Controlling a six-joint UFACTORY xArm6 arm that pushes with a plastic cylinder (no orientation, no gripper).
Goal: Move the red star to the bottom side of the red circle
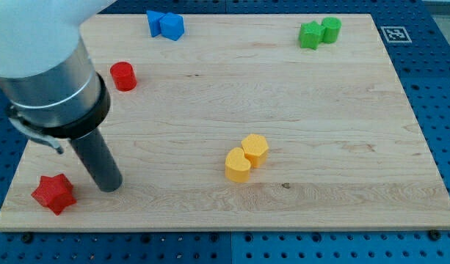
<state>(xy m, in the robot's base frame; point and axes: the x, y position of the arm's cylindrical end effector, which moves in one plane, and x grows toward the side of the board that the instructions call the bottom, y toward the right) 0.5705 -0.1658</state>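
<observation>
The red star (53, 193) lies near the board's bottom left corner. The red circle (123, 76) stands at the upper left, well above the star. My tip (109, 186) rests on the board just to the right of the red star, with a small gap between them. The rod and the grey arm above it cover part of the board's left side.
Two blue blocks (165, 25) touch each other at the top, left of centre. Two green blocks (319, 32) sit together at the top right. Two yellow blocks (247, 156) touch near the middle bottom. The wooden board (342, 132) ends close to the star.
</observation>
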